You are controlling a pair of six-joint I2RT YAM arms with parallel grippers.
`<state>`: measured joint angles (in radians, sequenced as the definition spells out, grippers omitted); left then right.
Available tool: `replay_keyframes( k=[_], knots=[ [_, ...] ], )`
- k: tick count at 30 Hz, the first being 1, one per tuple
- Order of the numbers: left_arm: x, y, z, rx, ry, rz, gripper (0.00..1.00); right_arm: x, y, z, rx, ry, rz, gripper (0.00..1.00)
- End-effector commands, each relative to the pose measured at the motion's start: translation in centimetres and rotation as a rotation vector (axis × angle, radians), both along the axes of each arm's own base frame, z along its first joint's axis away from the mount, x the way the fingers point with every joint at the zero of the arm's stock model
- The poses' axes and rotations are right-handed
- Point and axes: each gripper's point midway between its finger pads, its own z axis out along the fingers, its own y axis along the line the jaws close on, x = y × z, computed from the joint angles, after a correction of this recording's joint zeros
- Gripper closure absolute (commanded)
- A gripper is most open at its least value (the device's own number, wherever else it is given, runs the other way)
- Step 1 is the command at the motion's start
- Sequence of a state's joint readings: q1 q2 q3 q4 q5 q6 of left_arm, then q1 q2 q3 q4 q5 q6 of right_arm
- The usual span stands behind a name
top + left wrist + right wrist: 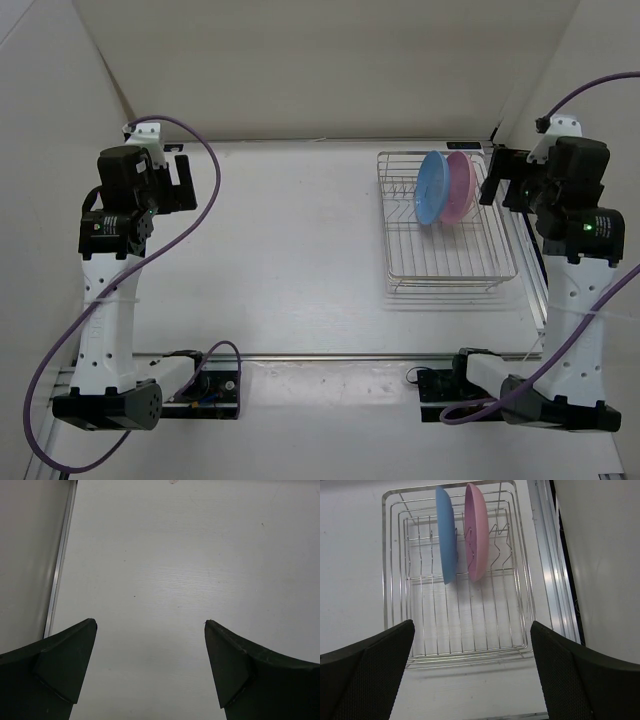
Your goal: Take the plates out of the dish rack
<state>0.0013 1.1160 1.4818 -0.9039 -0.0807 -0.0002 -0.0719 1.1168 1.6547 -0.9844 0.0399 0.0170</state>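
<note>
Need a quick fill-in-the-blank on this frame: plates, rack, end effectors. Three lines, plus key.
1. In the right wrist view, the light blue round plastic plate stands to the ____ of the pink round plastic plate.
2. Both stand on edge at the ____ end of the silver wire dish rack, away from the arm bases.
3. The left end effector and right end effector are both ____ and hold nothing.
Missing words: left; far; open.

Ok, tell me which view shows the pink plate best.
Right wrist: the pink plate stands close and unobstructed, on edge in the rack beside the blue plate. Top external shows it small, partly hidden behind the blue plate. Left wrist shows only table, no plate.
</note>
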Motion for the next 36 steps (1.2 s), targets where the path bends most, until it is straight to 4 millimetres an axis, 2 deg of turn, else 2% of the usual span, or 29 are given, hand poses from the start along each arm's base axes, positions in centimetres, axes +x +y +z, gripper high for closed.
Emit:
replay_keyframes(
  k=[1, 4, 6, 9, 10, 13, 14, 15, 17, 18, 19, 22, 23, 25, 28, 31, 34, 36],
  knots=[
    [-0.1, 0.2, 1.1, 0.007, -0.040, 0.017, 0.00, 0.1, -0.8, 0.9, -0.052, -0.049, -0.013, 0.00],
    [-0.1, 0.2, 1.1, 0.007, -0.040, 0.017, 0.00, -0.4, 0.4, -0.2, -0.061, -0.039, 0.079, 0.00],
    [-0.1, 0.3, 0.2, 0.016, -0.018, 0.012, 0.00, 0.0, 1.0, -1.5, -0.082, -0.009, 0.123, 0.00],
    [0.0, 0.7, 0.0, 0.035, -0.015, 0.025, 0.00, 2.3, 0.4, -4.6, -0.276, 0.071, 0.064, 0.00],
    [0.0, 0.7, 0.0, 0.043, -0.014, 0.021, 0.00, 2.9, 1.9, -4.9, -0.279, 0.071, 0.108, 0.00],
    [-0.2, 0.7, -1.0, 0.043, 0.015, 0.020, 0.00, 5.3, 2.8, -4.4, -0.404, 0.073, 0.103, 0.01],
    [-0.2, 0.7, -1.0, 0.043, 0.015, 0.020, 0.00, 6.1, 3.0, -3.1, -0.407, 0.043, 0.102, 0.03],
    [-0.2, 0.7, -1.4, 0.051, 0.025, 0.015, 0.00, 7.6, 3.9, -3.3, -0.414, 0.040, 0.109, 0.05],
    [-0.2, 0.7, -1.7, 0.051, 0.034, 0.015, 0.00, 9.3, 4.1, -3.5, -0.486, 0.029, 0.096, 0.10],
    [-0.3, 0.7, -1.9, 0.051, 0.044, 0.015, 0.00, 10.4, 4.8, -2.8, -0.483, -0.020, 0.100, 0.12],
    [-0.4, 0.8, -2.3, 0.061, 0.055, 0.009, 0.00, 11.0, 4.9, -2.9, -0.486, -0.024, 0.091, 0.18],
    [-0.7, 1.3, -2.3, 0.084, 0.054, 0.028, 0.00, 13.2, 5.2, -4.0, -0.513, 0.003, 0.083, 0.21],
    [-0.8, 1.5, -1.9, 0.088, 0.036, 0.037, 0.00, 14.2, 5.2, -4.9, -0.528, 0.024, 0.070, 0.24],
    [-0.7, 1.7, -2.4, 0.103, 0.047, 0.044, 0.00, 15.1, 5.5, -5.7, -0.531, 0.035, 0.073, 0.29],
    [-0.9, 1.9, -3.1, 0.115, 0.058, 0.047, 0.00, 16.4, 6.0, -8.3, -0.539, 0.090, 0.084, 0.31],
    [-0.9, 1.9, -3.5, 0.116, 0.067, 0.047, 0.00, 17.6, 6.1, -10.1, -0.563, 0.117, 0.082, 0.31],
    [-0.7, 1.8, -3.3, 0.118, 0.058, 0.033, 0.00, 18.1, 5.1, -11.3, -0.575, 0.152, 0.059, 0.31],
    [-0.9, 1.8, -3.1, 0.118, 0.049, 0.034, 0.00, 18.2, 4.8, -11.4, -0.568, 0.154, 0.061, 0.31]
  ],
)
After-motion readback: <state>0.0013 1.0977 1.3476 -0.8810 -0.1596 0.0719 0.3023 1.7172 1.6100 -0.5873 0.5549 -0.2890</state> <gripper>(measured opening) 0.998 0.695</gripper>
